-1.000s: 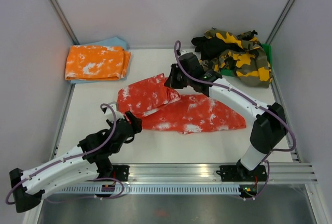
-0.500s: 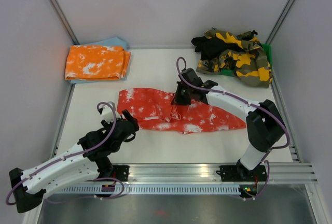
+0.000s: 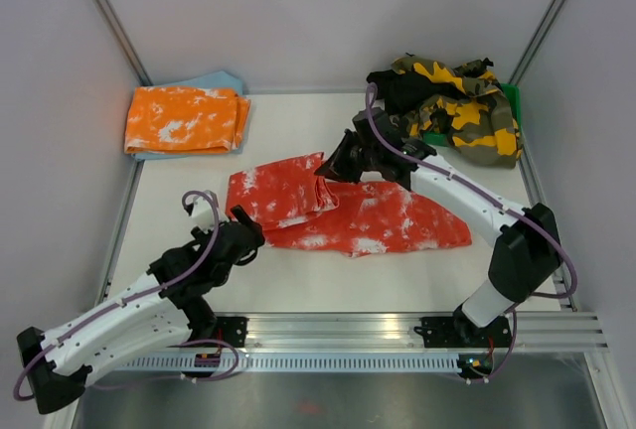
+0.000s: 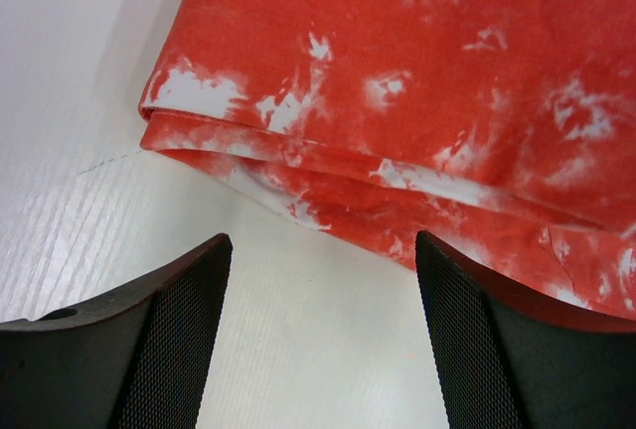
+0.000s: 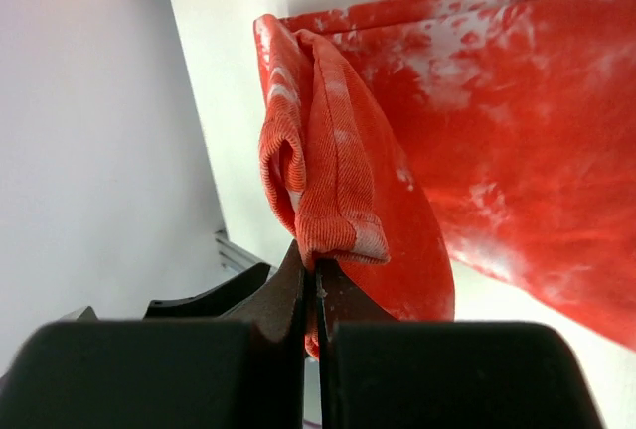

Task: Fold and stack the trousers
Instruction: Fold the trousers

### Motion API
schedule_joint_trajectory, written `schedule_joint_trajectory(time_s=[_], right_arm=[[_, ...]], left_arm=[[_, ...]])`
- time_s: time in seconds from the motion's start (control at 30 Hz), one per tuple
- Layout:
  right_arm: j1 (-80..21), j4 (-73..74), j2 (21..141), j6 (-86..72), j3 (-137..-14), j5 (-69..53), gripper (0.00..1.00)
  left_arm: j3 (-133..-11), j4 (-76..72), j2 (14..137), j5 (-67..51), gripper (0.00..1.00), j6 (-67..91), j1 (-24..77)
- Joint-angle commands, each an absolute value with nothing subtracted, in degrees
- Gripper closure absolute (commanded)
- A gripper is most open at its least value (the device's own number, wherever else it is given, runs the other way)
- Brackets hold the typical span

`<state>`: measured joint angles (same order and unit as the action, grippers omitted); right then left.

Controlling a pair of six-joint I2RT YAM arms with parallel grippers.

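The red trousers [image 3: 378, 218] with white tie-dye splotches lie across the middle of the table. Their left part is doubled over. My right gripper [image 3: 331, 165] is shut on a bunched edge of that folded part and holds it up off the table; in the right wrist view the cloth [image 5: 333, 176] hangs pinched at the fingertips [image 5: 316, 268]. My left gripper [image 3: 248, 235] is open just in front of the trousers' left near edge. In the left wrist view its fingers [image 4: 323, 250] are spread over bare table, short of the layered hem [image 4: 298, 166].
A folded orange-and-white pair [image 3: 186, 119] lies on a light blue cloth [image 3: 221, 81] at the back left. A heap of camouflage and black trousers [image 3: 452, 101] sits on a green bin [image 3: 512, 99] at the back right. Walls close in on three sides.
The right gripper dipped toward the near side with the pinched fold, then rose back and away, lifting the cloth again. The left gripper's jaws widened and it edged slightly to the left.
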<state>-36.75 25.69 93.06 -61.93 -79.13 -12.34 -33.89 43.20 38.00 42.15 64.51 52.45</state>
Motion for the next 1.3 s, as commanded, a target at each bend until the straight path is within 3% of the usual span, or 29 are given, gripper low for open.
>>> schedule_joint_trajectory(time_s=[0.0, 0.3, 0.6, 0.73, 0.77, 0.83, 0.87, 1.0, 1.17, 1.27], right_arm=[[-36.65, 23.73, 89.48, -70.39, -74.99, -14.24, 1.0], [-36.56, 22.41, 89.47, -67.7, -65.84, -10.29, 1.0], [-35.68, 28.28, 99.92, -52.48, -71.1, -7.31, 1.0], [-35.68, 28.91, 99.76, -49.32, -67.77, -2.56, 0.98], [-35.68, 29.44, 99.76, -48.18, -67.68, -1.42, 0.93], [-35.6, 31.81, 99.93, -46.24, -68.9, 1.66, 0.73], [-35.6, 33.82, 100.02, -43.45, -69.78, 2.45, 0.52], [-35.6, 40.05, 100.37, -36.93, -76.36, 8.33, 0.19], [-35.6, 44.47, 98.44, -32.87, -84.28, 10.46, 0.15], [-36.03, 42.99, 96.25, -33.39, -83.59, 4.24, 0.2]], left_arm=[[-37.7, 43.07, 38.49, 39.73, 0.2, 62.85, 50.1], [-37.8, 41.22, 40.25, 32.52, 0.2, 59.33, 43.95], [-37.53, 40.43, 39.81, 31.38, 0.2, 58.62, 42.98], [-37.79, 40.43, 40.08, 31.38, 0.2, 58.45, 42.63], [-37.79, 40.08, 40.17, 31.38, 0.2, 58.27, 42.45], [-37.79, 39.64, 40.78, 30.94, 0.2, 57.84, 42.28], [-37.97, 39.29, 41.13, 30.85, 0.2, 57.75, 42.19], [-38.14, 37.89, 43.33, 29.71, 0.19, 57.04, 41.49], [-37.97, 36.65, 47.02, 27.34, 0.14, 56.87, 38.68], [-37.36, 35.95, 49.12, 23.83, 0.09, 56.34, 33.94]])
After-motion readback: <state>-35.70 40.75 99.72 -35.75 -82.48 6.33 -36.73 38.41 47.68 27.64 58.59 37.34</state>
